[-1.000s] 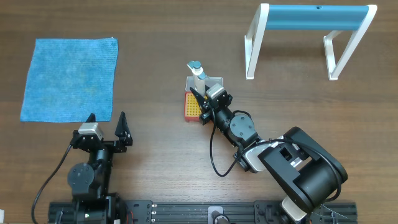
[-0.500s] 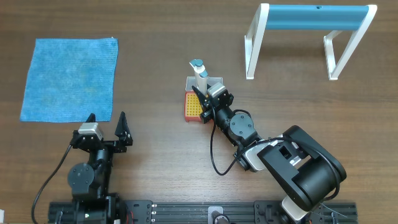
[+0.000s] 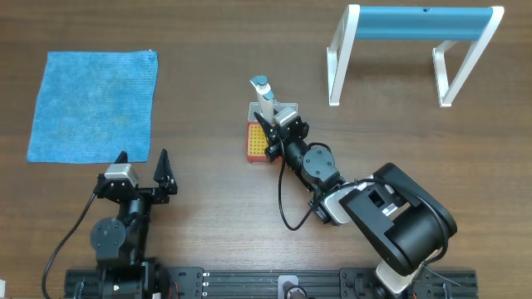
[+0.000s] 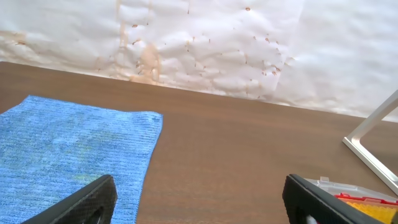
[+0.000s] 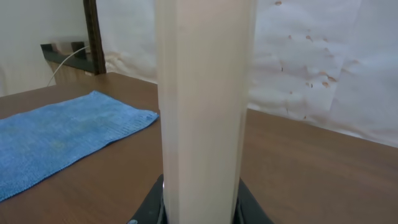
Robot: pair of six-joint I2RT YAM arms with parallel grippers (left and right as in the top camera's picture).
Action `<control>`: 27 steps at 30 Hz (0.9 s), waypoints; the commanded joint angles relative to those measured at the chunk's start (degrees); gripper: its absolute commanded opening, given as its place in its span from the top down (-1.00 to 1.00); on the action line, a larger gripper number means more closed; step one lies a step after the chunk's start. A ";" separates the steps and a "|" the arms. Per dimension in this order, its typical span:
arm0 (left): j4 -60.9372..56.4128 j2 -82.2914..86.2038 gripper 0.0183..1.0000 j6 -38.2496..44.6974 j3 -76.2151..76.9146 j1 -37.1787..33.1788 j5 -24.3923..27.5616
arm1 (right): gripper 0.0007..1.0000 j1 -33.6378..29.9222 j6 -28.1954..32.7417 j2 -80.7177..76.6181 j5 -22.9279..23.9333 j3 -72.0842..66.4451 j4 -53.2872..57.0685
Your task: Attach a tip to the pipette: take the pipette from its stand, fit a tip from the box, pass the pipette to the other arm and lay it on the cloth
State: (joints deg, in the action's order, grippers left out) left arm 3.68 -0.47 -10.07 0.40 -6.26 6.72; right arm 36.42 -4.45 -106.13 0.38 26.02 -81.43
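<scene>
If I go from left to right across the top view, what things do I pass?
Blue cloth → left gripper → orange tip box, with the pipette right by it → white-and-blue stand.

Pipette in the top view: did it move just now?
Yes, slightly: the pipette shifted up the picture, away from the yellow tip box, which stayed put.

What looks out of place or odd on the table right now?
Nothing stands out. The cloth lies flat, the stand is upright, and the right claw holds the pipette roughly upright near the tip box. The left claw is open near the cloth. No spill or damage shows.
</scene>
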 commanded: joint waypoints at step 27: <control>0.37 0.28 -0.72 0.96 -0.09 0.24 1.25 | 0.85 -0.76 -0.90 0.17 0.48 -1.62 -2.34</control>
State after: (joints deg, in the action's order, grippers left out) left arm 3.68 -0.47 -10.07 0.40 -6.26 6.72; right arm 36.05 -4.47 -106.61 0.36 25.39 -83.20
